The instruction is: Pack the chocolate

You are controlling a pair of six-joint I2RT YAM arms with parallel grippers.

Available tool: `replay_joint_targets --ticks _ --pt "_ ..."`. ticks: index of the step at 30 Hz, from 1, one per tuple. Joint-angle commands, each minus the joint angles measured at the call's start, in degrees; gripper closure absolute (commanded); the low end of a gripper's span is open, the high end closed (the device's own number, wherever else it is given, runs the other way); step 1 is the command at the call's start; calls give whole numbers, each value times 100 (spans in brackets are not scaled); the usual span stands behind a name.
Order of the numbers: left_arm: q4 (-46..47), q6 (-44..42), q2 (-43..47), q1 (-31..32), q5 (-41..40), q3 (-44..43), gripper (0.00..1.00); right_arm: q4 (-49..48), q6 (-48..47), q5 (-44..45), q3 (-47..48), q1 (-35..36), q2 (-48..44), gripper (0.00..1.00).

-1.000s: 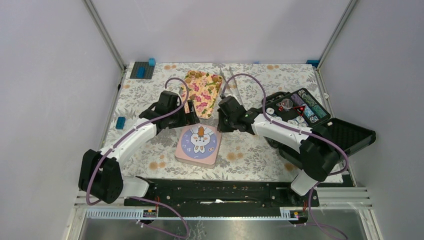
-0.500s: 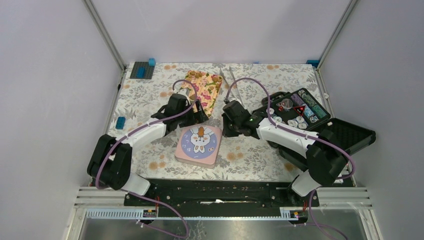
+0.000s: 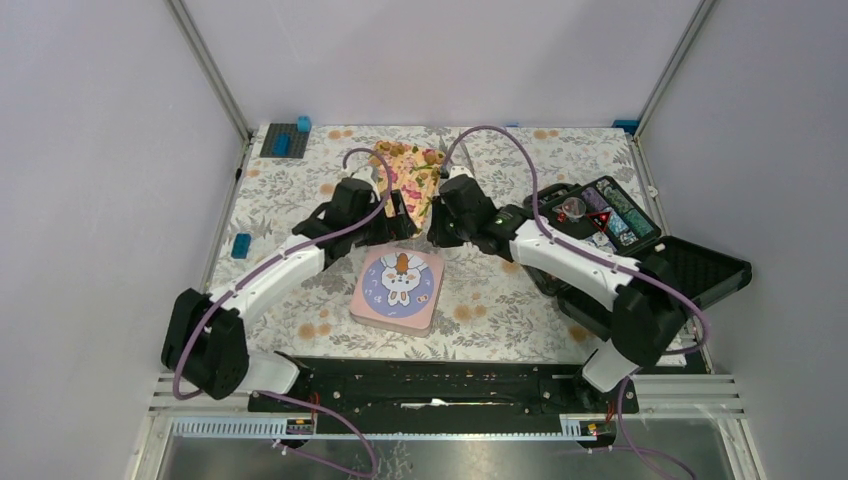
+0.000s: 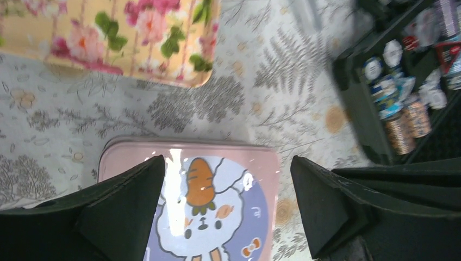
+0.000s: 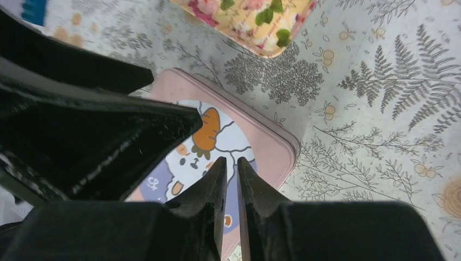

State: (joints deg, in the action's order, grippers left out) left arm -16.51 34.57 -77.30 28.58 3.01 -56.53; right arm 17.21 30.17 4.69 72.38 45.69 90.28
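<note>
My left gripper (image 4: 227, 161) is spread over the pink tin (image 4: 261, 163); the right wrist alone shows my right gripper (image 5: 232, 162) pressed together.

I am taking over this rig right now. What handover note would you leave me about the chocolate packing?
Left gripper: fingers wide open, empty, above the pink square tin with the rabbit lid.
Right gripper: fingers almost shut, nothing between them, over the same tin.
Chocolate: not clearly visible; the flowered yellow tray lies beyond the tin.
Done: nothing visibly; lid on.
Left: open tin, pack chocolate.
</note>
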Motion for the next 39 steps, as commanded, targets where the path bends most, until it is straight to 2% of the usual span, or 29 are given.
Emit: replay_joint_targets --ticks 1,7,12,16,19,27,39 --pt "193 58 -325 -2 6 474 7 -145 142 -158 -128 -35 682 81" --pt "92 41 -531 -1 73 539 7 46 163 -198 -137 -38 959 83" --pt "-334 -114 -42 -1 -53 -10 6 198 -2 49 195 -35 366 82" --pt "-307 -113 517 -1 -135 -178 5 56 9 196 197 -35 -136 81" --pt "-128 -71 664 -6 -127 -15 4 -189 113 172 -89 -32 -306 80" --pt "-145 74 423 -4 36 457 4 -327 364 -198 -530 -35 0 80" --pt "-482 -58 538 21 351 647 4 -211 365 -117 -343 -35 -264 79"
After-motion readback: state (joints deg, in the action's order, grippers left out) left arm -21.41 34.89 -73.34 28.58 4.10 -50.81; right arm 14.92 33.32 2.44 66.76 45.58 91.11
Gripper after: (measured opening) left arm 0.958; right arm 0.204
